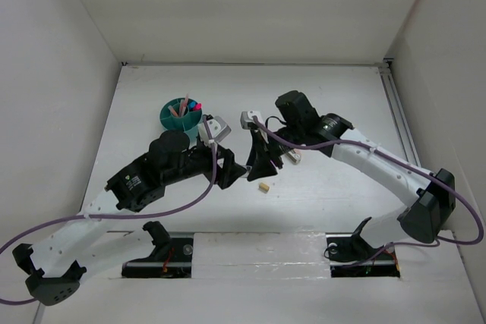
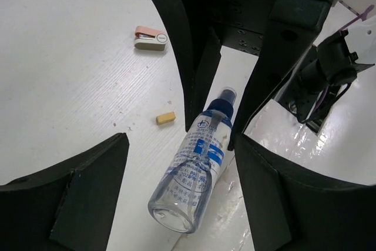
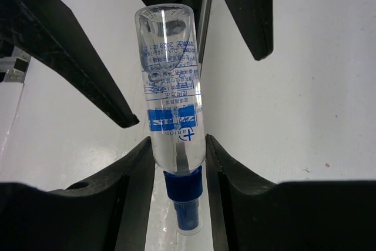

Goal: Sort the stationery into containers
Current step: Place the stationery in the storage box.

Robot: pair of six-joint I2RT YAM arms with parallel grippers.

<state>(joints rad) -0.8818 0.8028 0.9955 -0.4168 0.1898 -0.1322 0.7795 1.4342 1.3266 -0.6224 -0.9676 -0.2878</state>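
My right gripper (image 3: 179,166) is shut on a clear spray bottle (image 3: 170,86) with a blue cap, gripping it near the neck and holding it above the table. In the left wrist view the bottle (image 2: 197,166) lies between my left gripper's (image 2: 182,204) wide-open fingers, which do not touch it. In the top view the two grippers, left (image 1: 234,171) and right (image 1: 262,165), meet at the table's middle. The teal organiser cup (image 1: 181,116) stands at the back left with several pens in it. A tan eraser block (image 1: 263,187) lies on the table; it also shows in the left wrist view (image 2: 165,119).
A small pink and white stapler-like item (image 2: 151,38) lies on the table beyond the eraser. White walls close the table in on the left, back and right. A purple cable runs along each arm.
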